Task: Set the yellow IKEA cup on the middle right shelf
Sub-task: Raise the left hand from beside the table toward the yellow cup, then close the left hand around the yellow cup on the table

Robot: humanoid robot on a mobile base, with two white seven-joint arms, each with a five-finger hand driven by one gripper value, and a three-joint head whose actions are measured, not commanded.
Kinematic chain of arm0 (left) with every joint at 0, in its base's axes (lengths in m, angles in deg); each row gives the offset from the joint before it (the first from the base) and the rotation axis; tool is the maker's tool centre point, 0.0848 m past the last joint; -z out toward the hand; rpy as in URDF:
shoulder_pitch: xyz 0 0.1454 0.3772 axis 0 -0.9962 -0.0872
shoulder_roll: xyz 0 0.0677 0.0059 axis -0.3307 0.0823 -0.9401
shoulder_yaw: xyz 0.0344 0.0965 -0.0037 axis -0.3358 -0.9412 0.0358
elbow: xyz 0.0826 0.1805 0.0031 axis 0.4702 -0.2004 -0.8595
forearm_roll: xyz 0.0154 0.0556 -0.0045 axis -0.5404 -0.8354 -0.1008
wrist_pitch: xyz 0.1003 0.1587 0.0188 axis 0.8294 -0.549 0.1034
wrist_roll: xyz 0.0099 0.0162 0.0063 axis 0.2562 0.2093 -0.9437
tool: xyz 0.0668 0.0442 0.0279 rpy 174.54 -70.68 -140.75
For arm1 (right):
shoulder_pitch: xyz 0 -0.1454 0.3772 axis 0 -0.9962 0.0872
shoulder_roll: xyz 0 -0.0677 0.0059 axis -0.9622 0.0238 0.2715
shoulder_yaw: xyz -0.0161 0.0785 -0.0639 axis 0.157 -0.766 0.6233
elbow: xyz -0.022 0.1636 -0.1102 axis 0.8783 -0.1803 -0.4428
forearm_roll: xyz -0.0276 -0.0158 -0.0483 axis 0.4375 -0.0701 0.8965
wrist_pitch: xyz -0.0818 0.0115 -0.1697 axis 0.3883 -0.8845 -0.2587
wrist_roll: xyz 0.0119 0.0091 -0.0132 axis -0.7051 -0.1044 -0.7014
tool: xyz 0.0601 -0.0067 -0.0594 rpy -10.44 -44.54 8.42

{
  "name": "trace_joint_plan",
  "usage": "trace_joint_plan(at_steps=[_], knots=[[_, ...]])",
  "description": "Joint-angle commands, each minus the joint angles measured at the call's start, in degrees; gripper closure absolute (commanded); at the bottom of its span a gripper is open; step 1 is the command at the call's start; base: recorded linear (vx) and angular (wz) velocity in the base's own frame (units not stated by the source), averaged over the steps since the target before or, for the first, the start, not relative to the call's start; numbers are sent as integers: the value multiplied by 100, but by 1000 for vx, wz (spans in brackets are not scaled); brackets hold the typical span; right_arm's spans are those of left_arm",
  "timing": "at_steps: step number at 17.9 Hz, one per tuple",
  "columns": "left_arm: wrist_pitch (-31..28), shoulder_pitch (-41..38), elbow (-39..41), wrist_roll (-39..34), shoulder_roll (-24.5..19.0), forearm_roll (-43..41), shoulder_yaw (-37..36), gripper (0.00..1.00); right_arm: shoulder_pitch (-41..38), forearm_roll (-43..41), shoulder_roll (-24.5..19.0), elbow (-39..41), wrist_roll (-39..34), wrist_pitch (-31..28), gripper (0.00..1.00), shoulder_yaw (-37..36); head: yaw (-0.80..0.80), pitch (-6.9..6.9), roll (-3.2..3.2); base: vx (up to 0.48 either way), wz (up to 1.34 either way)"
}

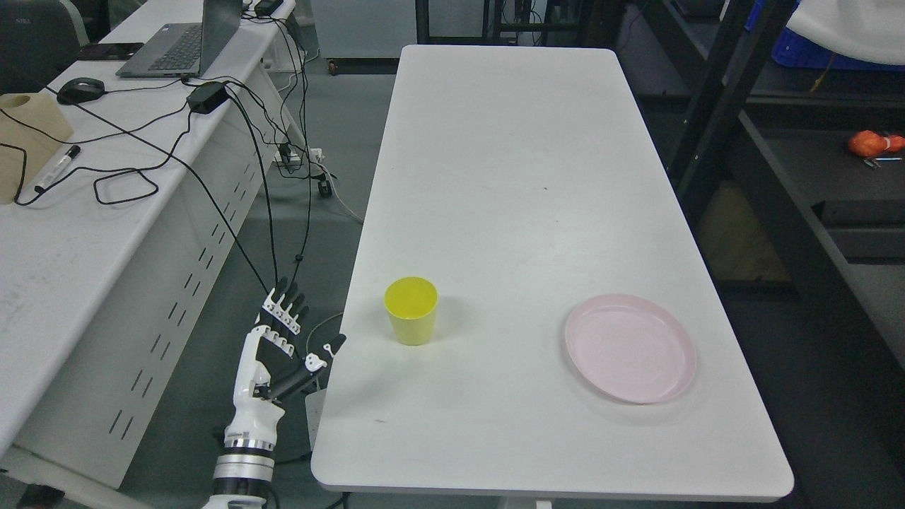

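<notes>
A plain yellow plastic cup [411,310] stands upright, mouth open upward, near the front left of the white rectangular surface [523,177], well apart from a round pale pink plate [630,348]. The left hand [272,353], beside the surface edge, holds nothing, its fingers [286,304] spread apart.

A yellow cup [411,309] stands upright on the white table [509,177], with a pink plate [630,348] well apart at its 3 o'clock. The left hand [283,346] hangs off the table's edge at the cup's 9 o'clock, fingers spread, holding nothing.
</notes>
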Motion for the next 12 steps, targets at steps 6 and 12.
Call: trace_joint_plan(at_steps=[6,12], knots=[[-278,1227,-1666,450,-99,76,-522,2,-79,-141,100,0,-5,-4,1,97,0,0,0,0,0],[-621,1466,-1967,975,-99,41,-733,2,-79,-141,100,0,-5,-4,1,97,0,0,0,0,0]])
